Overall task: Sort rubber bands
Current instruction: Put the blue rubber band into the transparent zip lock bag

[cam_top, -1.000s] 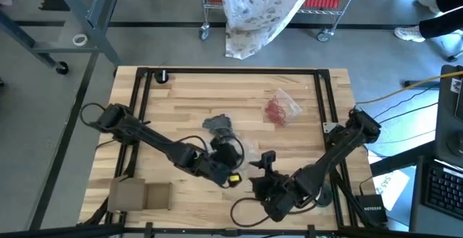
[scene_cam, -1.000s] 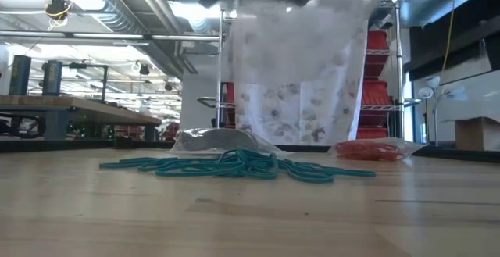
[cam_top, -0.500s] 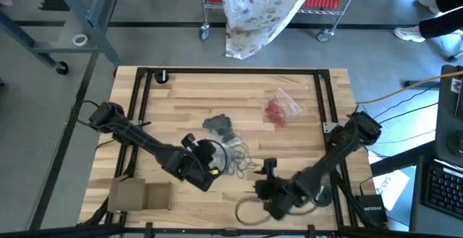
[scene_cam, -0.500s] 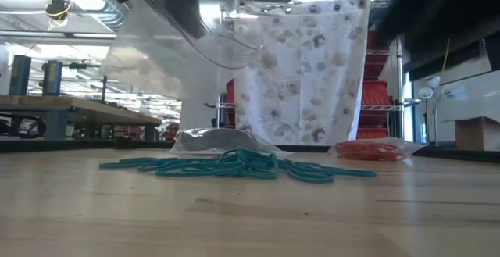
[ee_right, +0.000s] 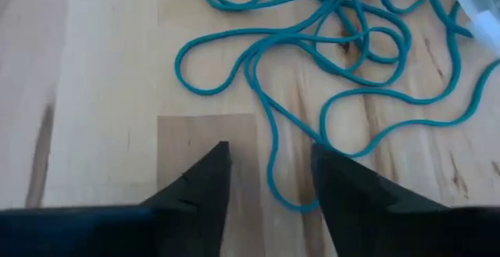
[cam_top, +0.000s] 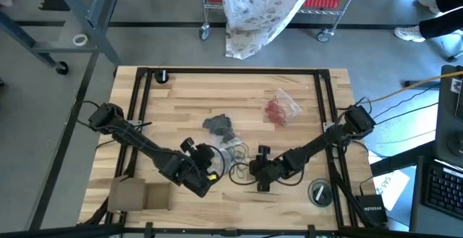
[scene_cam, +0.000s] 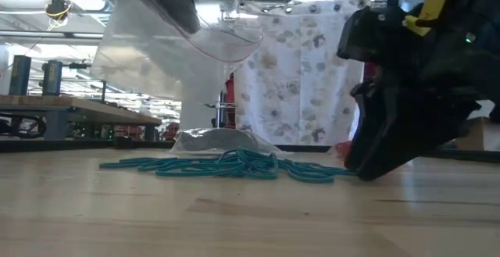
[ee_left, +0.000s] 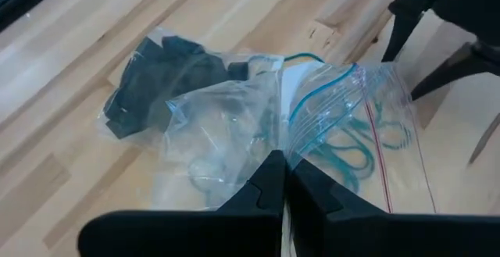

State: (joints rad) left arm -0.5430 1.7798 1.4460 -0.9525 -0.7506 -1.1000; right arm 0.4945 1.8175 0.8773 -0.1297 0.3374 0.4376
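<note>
Table (cam_top: 173,93): 1 teal rubber bands (ee_right: 328,46) pile, 3 bags (ee_left: 234,124).

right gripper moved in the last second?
Yes. In the high view the right gripper stayed near the teal rubber bands, but it came down toward the table.

rubber bands (ee_right: 328,62) on table (cam_top: 181,93), between claws

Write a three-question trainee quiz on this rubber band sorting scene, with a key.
1. True or false: the right pincer is open just above the teal rubber bands.
2. What does the left pincer hold? A) clear plastic bag B) red bands C) nothing
3. Fill in: the bag of red rubber bands lies toward the table's ____ side.

Key: 1 true; 2 A; 3 right
</note>
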